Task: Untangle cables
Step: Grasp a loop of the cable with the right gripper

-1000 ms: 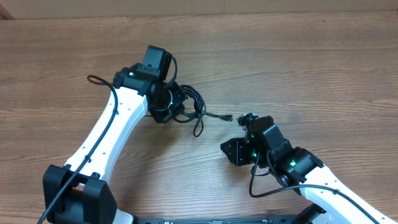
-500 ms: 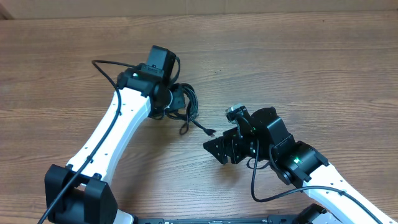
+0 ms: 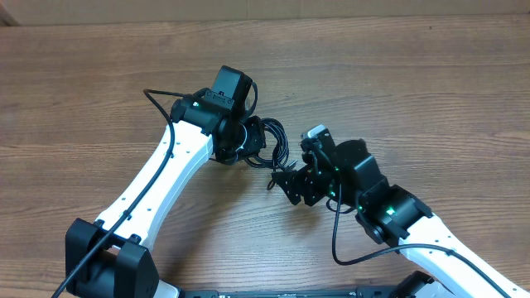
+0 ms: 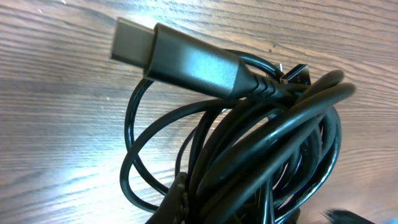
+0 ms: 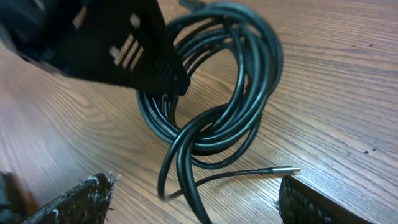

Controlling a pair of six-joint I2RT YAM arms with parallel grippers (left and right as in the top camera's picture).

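The cables (image 3: 272, 135) form one tangled black bundle held above the wooden table, just right of my left gripper (image 3: 251, 142). In the left wrist view the coils (image 4: 267, 137) fill the frame with a large plug (image 4: 180, 55) on top. My left gripper (image 4: 249, 210) is shut on the strands, and one of its fingers (image 4: 178, 198) presses against them. My right gripper (image 3: 284, 177) stands open beside the bundle's lower right. In the right wrist view its pads (image 5: 68, 200) straddle a hanging loop (image 5: 186, 180) and a thin strand ending in a small metal plug (image 5: 285, 170), touching neither.
The left gripper's black finger (image 5: 134, 46) reaches into the right wrist view at the upper left, close over the coil (image 5: 230, 93). Thicker black arm wires (image 3: 157, 103) run along both arms. Bare wood table (image 3: 431, 91) lies all around.
The left gripper has carried the bundle to the right. The right gripper has opened wide and moved up and left until its fingers flank the bundle's trailing loop.
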